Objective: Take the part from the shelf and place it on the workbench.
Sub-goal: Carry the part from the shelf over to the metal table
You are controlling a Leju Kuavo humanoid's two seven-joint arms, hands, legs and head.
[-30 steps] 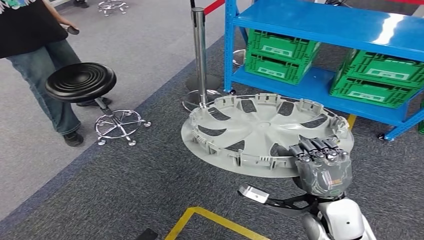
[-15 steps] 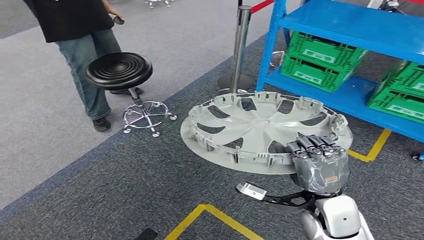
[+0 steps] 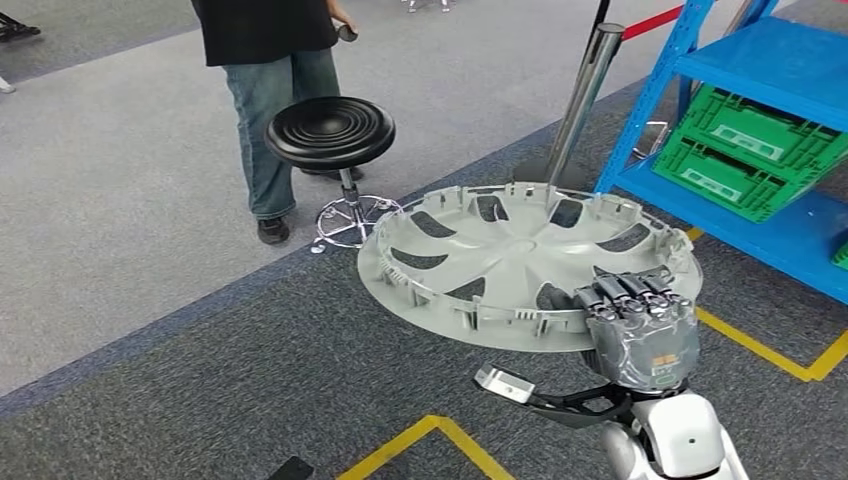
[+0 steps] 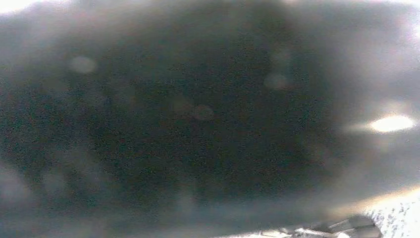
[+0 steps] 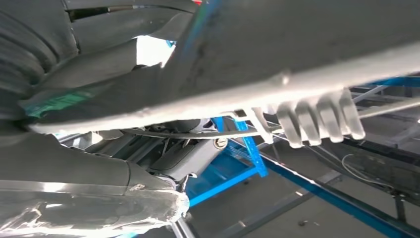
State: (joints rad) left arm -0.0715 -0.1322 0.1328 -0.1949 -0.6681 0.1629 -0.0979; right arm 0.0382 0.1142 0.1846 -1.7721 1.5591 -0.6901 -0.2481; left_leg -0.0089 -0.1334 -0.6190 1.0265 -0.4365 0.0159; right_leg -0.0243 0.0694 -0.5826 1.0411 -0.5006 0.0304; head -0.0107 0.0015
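Wheel cover point(image 3: 520, 265), grey and spoked, sits level above the carpet, my right hand point(image 3: 640, 325) clamping its near rim, fingers point(image 3: 625, 292) curled over the edge. From the right wrist camera I see the rim's underside point(image 5: 297, 84) and clip tabs, with blue shelf point(image 3: 770, 70) framing behind. The left wrist camera gives dark blur; I cannot tell that hand's state.

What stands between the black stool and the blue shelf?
In the head view, a metal barrier post stands between the stool and the shelf, on the dark carpet.
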